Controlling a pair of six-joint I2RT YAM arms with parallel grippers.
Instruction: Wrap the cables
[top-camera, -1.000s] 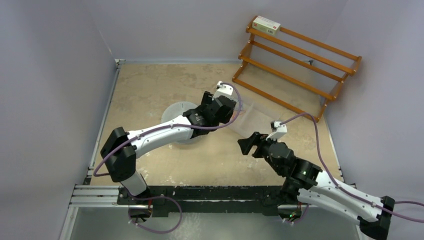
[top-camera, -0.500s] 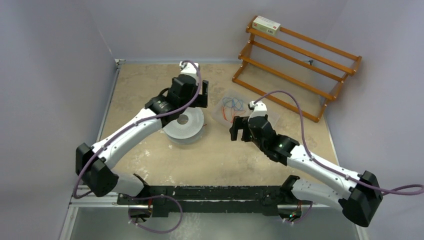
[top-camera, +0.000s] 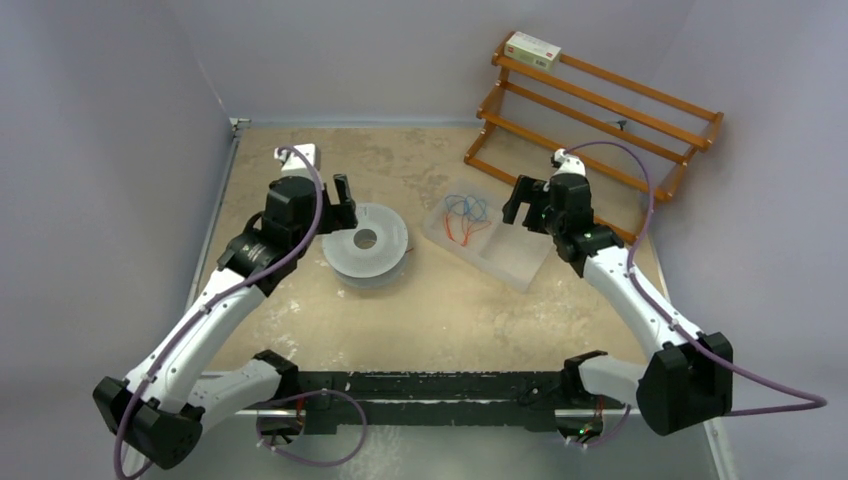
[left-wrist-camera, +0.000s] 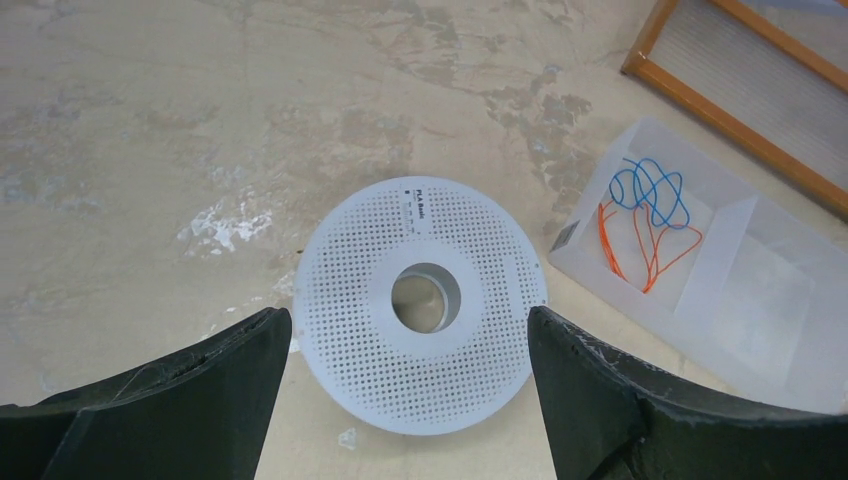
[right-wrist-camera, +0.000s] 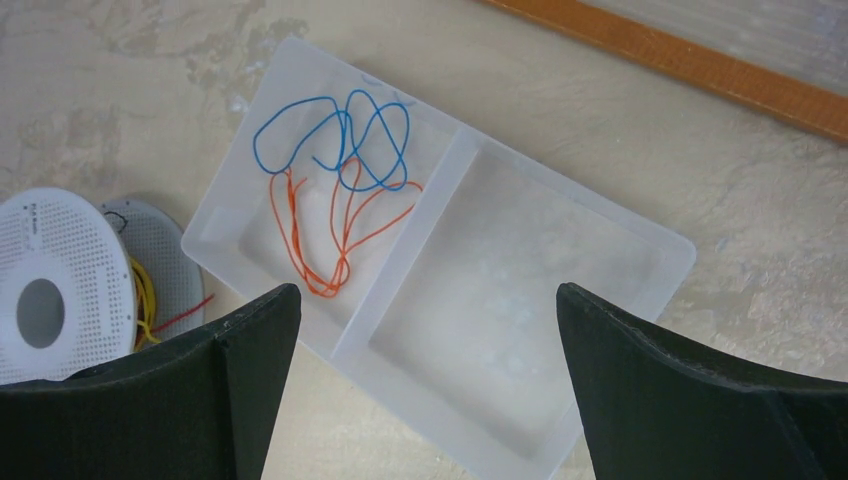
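Note:
The yellow cable (right-wrist-camera: 143, 290) shows only in the right wrist view, as a few strands wound between the flanges of the grey perforated spool (right-wrist-camera: 55, 285). The spool (top-camera: 367, 245) lies flat at mid table and also shows in the left wrist view (left-wrist-camera: 422, 300). My left gripper (top-camera: 340, 200) is open and empty, hovering above the spool's left side (left-wrist-camera: 408, 330). My right gripper (top-camera: 527, 203) is open and empty, hovering above the clear tray (right-wrist-camera: 428, 300).
A clear two-compartment tray (top-camera: 505, 262) lies right of the spool, with thin blue and orange wires (top-camera: 465, 215) in its left compartment. A wooden rack (top-camera: 590, 120) with a white box (top-camera: 532, 48) stands at the back right. A thin red wire (right-wrist-camera: 185, 312) sticks out of the spool.
My left gripper has swung left and back, from over the tray to left of the spool. My right gripper has moved from the front to the back right, above the tray.

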